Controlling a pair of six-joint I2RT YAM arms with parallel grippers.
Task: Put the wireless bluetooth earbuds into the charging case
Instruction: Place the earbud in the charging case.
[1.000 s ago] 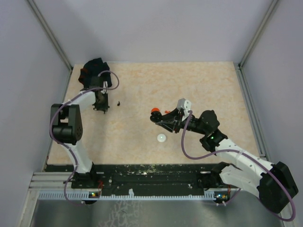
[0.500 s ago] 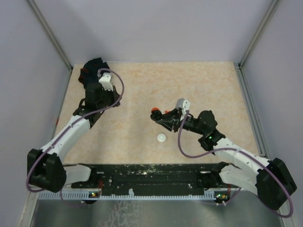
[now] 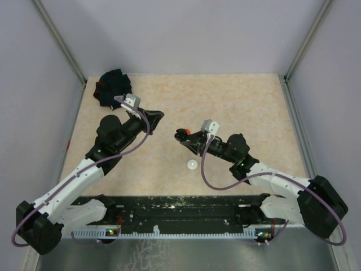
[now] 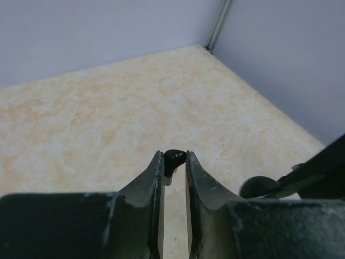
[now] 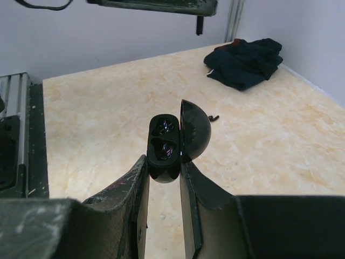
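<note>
- Left wrist view gives what no other view resolves: a black earbud [image 4: 174,157] is pinched at the very tips of the left gripper [image 4: 173,163]. Its fingers are drawn nearly together, with only the bud's width left between them.
- In the right wrist view the charging case [image 5: 163,144] is clamped low on its body by the right gripper [image 5: 164,170], with a finger pressed against each side. The lid [image 5: 195,129] is swung open, and two wells are exposed toward that camera.
- The wells look dark and glossy; whether a bud is already seated in either cannot be told.
- From the top external view alone the spacing is read: the left gripper is held beyond and to the left of the case, near it but apart. The bud itself is too small to be made out there.
- The step in hand is judged to be the carrying of the held bud to the case; insertion is not yet done.
- The next move calls for the bud to be brought over an open well, turned to match the well's shape and pressed in. The fingers should be parted only once it is seated, and the case must be kept steady throughout.
- A white disc [image 3: 193,164] lies on the table [image 3: 242,101] just on the near side of the case, seen only from above.
- A small black piece [image 5: 214,117] lies on the table just behind the lid, and a black fabric bundle [image 5: 245,60] lies well beyond the case.
</note>
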